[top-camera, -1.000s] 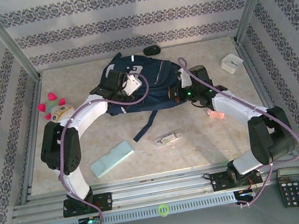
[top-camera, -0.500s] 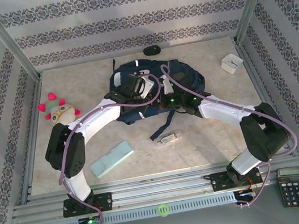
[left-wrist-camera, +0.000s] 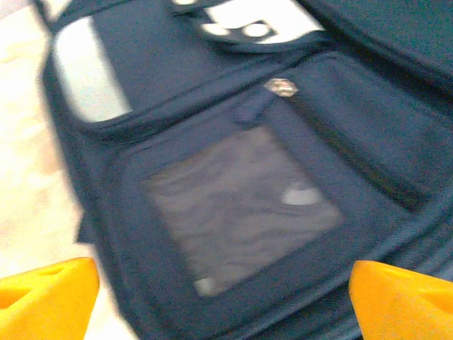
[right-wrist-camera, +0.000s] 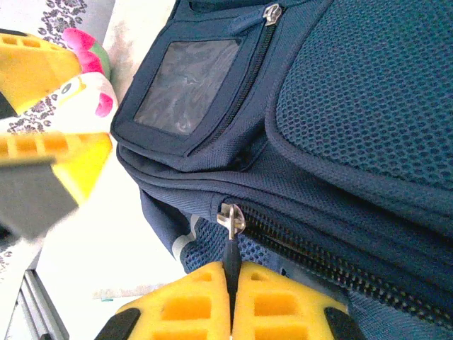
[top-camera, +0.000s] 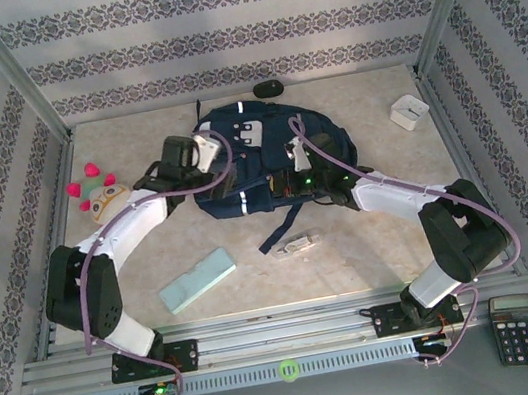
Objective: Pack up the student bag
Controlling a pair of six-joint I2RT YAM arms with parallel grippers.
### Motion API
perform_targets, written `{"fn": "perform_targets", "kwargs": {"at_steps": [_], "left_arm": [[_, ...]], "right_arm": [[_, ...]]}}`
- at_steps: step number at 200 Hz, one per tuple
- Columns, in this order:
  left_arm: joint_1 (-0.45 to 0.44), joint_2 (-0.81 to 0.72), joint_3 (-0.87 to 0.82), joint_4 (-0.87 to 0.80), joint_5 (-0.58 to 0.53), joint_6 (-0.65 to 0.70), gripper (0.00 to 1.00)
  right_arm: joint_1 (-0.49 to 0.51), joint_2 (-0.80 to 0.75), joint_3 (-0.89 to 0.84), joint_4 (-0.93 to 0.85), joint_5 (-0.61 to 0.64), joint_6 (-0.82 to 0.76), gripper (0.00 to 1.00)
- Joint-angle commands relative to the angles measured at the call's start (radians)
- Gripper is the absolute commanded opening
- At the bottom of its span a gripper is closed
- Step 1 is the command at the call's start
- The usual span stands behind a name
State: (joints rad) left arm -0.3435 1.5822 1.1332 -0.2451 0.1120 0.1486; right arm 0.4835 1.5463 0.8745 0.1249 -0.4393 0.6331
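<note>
Beige mottled table (top-camera: 376,260) is seen, bounded by a metal frame. Navy bag (top-camera: 257,153) is laid at rear centre, with a dark strap (top-camera: 279,227) trailed toward the near side. Plush toy (top-camera: 96,192) is placed at the left edge, apart from the bag. Pale green block (top-camera: 197,280) is laid near-left, angled. Clear packet (top-camera: 294,245) is laid just beside the strap end. White box (top-camera: 409,112) is set rear right. Black oval item (top-camera: 269,88) is set at the far edge, behind the bag.
</note>
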Motion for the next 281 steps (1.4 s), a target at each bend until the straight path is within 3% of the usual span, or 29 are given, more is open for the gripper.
{"fn": "perform_targets", "kwargs": {"at_steps": [1,31,56,87,117,146,161,177,189,208,235,255,281], "left_arm": [[0.019,-0.015,-0.026,0.017,-0.067,-0.145,0.88],[0.02,0.02,-0.055,-0.019,-0.164,-0.295,0.76],[0.02,0.049,-0.099,0.009,-0.072,-0.371,0.56],[0.019,0.073,-0.166,0.111,-0.018,-0.471,0.48],[0.015,0.102,-0.156,0.122,-0.032,-0.483,0.43],[0.015,0.121,-0.132,0.087,-0.13,-0.446,0.25],[0.023,0.142,-0.109,0.067,-0.191,-0.397,0.2],[0.043,0.179,-0.068,0.048,-0.239,-0.359,0.21],[0.076,0.214,-0.026,0.043,-0.205,-0.363,0.24],[0.092,0.26,0.062,0.016,-0.204,-0.334,0.28],[0.09,0.231,0.136,-0.03,-0.16,-0.358,0.49],[0.091,0.126,0.082,0.005,-0.147,-0.433,0.63],[0.088,-0.007,-0.023,0.055,-0.088,-0.535,0.65]], "right_arm": [[-0.005,0.009,0.011,0.058,-0.018,0.0,0.0],[0.016,0.023,0.019,0.051,0.003,0.0,0.0],[0.041,0.043,0.041,0.044,0.014,0.005,0.0],[0.1,0.113,0.097,0.072,0.016,0.037,0.0],[0.171,0.205,0.181,0.101,0.004,0.072,0.0],[0.177,0.199,0.2,0.093,0.03,0.083,0.0],[0.156,0.15,0.189,0.042,0.04,0.079,0.2],[0.103,0.077,0.162,-0.029,0.03,0.077,0.43],[0.051,0.012,0.133,-0.088,0.032,0.083,0.52],[-0.059,-0.074,0.099,-0.204,0.028,0.088,0.55],[-0.24,-0.132,0.063,-0.343,0.052,0.073,0.56],[-0.351,-0.083,0.066,-0.359,-0.01,0.063,0.56],[-0.384,0.059,0.15,-0.331,-0.174,0.003,0.54]]}}
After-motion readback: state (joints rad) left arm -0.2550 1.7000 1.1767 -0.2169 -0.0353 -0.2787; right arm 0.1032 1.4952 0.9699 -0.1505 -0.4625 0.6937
